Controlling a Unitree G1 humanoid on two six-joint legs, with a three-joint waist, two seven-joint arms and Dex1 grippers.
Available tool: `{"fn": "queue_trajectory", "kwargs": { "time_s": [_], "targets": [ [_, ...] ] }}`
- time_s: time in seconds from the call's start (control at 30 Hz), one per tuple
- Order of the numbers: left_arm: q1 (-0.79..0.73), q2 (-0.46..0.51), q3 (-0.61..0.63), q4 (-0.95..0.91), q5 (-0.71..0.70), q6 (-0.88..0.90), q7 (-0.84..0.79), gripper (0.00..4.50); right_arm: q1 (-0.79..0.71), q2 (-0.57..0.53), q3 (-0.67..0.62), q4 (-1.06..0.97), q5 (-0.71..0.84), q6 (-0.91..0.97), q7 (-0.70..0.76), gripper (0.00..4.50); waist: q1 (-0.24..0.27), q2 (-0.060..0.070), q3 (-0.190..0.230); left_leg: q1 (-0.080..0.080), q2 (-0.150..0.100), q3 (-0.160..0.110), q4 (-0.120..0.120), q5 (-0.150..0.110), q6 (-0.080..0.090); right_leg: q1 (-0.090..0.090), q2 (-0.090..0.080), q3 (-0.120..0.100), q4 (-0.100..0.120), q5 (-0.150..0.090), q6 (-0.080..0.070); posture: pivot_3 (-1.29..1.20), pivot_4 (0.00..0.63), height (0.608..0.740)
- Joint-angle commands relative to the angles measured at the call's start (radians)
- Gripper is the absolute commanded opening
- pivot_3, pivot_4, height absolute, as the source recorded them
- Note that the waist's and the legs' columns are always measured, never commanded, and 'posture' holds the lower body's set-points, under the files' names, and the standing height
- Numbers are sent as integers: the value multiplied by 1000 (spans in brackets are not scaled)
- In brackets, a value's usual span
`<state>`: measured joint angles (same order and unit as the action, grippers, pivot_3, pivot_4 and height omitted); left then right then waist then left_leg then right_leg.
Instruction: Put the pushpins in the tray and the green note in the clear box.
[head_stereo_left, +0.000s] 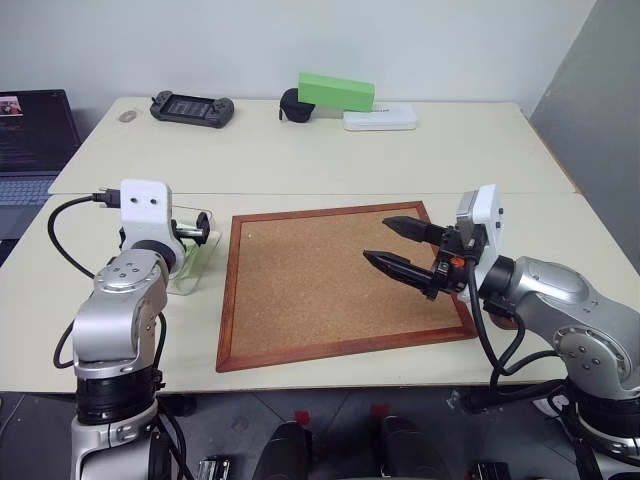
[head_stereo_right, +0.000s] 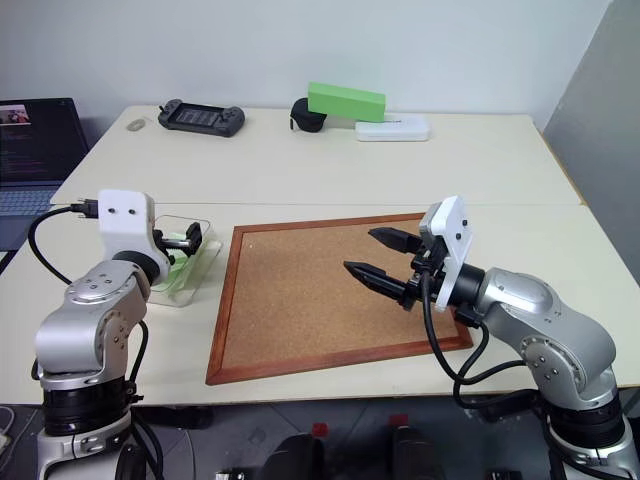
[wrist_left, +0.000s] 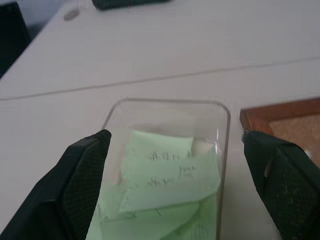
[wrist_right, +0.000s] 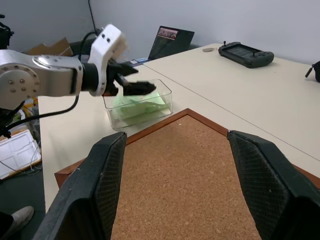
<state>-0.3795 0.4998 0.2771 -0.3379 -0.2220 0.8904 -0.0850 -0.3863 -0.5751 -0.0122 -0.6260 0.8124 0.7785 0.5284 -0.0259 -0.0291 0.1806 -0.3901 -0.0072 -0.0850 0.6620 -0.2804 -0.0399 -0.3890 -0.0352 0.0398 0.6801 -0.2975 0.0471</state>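
Left wrist view, item 1: shallow transparent plastic clear box (wrist_left: 167, 107) with rounded corners, sitting on the pale table (head_stereo_left: 300, 160) just beside the left edge of the wood-framed corkboard (head_stereo_left: 340, 285). Item 2: pale green paper green note (wrist_left: 170, 182) with handwriting, lying inside that box among what look like several overlapping green sheets; I cannot tell how many.

Item 3: my left gripper (wrist_left: 172, 190), jaws spread wide and empty, one finger on either side of the box mouth. I judge this pose fits a release over the box, so the paper half of the job looks done.

Item 4: my right gripper (head_stereo_left: 400, 245), jaws well apart and holding nothing, poised level above the corkboard's right half. That placement probably keeps it ready for pin work.

Item 5: pushpins, too small to make out on the cork. Item 6: dark reddish-brown tray, not located.

Back of table: bright green block (head_stereo_left: 336, 92), white flat case (head_stereo_left: 380, 119), black handheld controller (head_stereo_left: 192, 108).
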Motion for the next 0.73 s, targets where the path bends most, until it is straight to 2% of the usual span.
{"fn": "queue_trajectory", "kwargs": {
  "time_s": [0.03,0.1,0.3,0.4,0.53,0.73],
  "targets": [
    [53,-15,34,-145,-48,-57,-56,4461,-8,-1,-27,-46,19,-6,-10,3398,0,0,0,0,0,0,0,0,0,0,0,0,0,0,0,0,150,740],
    [82,-24,36,-185,-66,-74,-78,4461,6,8,-40,-58,4,-11,-46,3398,-1,0,0,0,0,0,0,0,0,0,0,0,0,0,0,0,150,740],
    [162,-102,-87,-226,-51,-169,-95,4461,183,94,-19,-101,-330,-75,-381,3398,9,0,0,0,0,-1,0,0,0,1,0,0,0,0,0,0,150,740],
    [225,-162,-134,-222,-22,-232,-74,4461,273,145,21,-93,-459,-104,-486,3398,13,0,0,0,-1,2,0,1,-2,0,-1,2,0,0,0,0,150,740],
    [294,-215,-160,-170,50,-332,-22,4461,380,218,76,-64,-593,-179,-561,3398,16,1,0,1,0,2,-1,2,-4,0,0,2,0,0,0,0,150,740],
    [350,-270,-195,-145,78,-394,-1,4461,452,303,124,-68,-684,-221,-598,3398,16,2,-1,5,0,3,-1,0,-1,3,1,3,1,0,0,0,150,740]
  ]
}}
